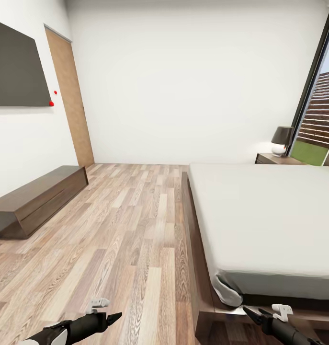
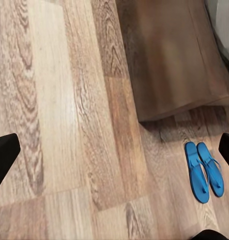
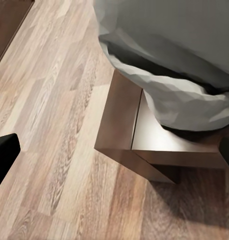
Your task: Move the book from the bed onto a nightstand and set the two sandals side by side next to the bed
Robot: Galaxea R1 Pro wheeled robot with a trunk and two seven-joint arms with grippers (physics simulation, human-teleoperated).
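In the bedroom [image 1: 193, 86], the head view is showing the bed [image 1: 269, 215] and far nightstand [image 1: 274, 158], both grippers [image 1: 117, 316] [image 1: 247, 311] hanging low, while the left wrist view is showing spread fingers [image 2: 4, 155] above paired blue sandals [image 2: 204, 171], and the right wrist view is showing open fingers [image 3: 3, 150] over the bed's corner.

floor [image 1: 126, 230]: brown wood planks | on floor: two blue sandals [image 2: 204, 171] side by side, touching, near bed frame corner | bed [image 1: 265, 215]: dark wooden frame on floor, off-white mattress bare | nightstand [image 1: 274, 158]: beside bed, carrying a lamp [image 1: 281, 140]
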